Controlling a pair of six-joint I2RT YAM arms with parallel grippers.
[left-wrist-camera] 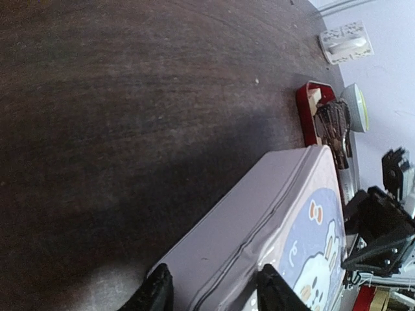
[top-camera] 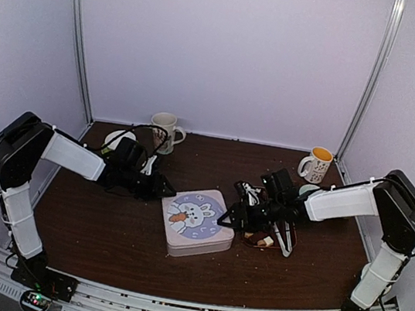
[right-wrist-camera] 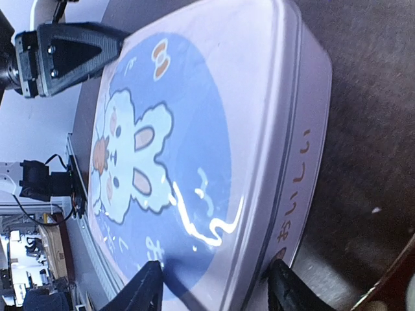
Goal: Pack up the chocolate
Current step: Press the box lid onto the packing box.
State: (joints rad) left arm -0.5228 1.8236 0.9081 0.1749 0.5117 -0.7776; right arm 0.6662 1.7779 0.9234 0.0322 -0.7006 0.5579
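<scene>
The choc [top-camera: 261,240]: a few small bits in tan, white & dark brown, on a dark red tray [left-wrist-camera: 302,115] just right of the tin [top-camera: 196,223], beside metal tongs [left-wrist-camera: 334,124]; too small for more detail. Tin is lilac w/ a blue bunny lid, lid on. Left tool [left-wrist-camera: 214,293]: fingers apart, astride the tin's left edge. Right tool [right-wrist-camera: 214,290]: fingers apart, astride its right edge. Contact w/ tin unclear for both. Desk [top-camera: 103,226] is dark brown wood w/ a few crumbs near the tin. White mug [top-camera: 164,129] stands behind the tin to the left, yellow-filled mug [top-camera: 316,164] behind to the right. Walls pale lilac, metal corner posts.
</scene>
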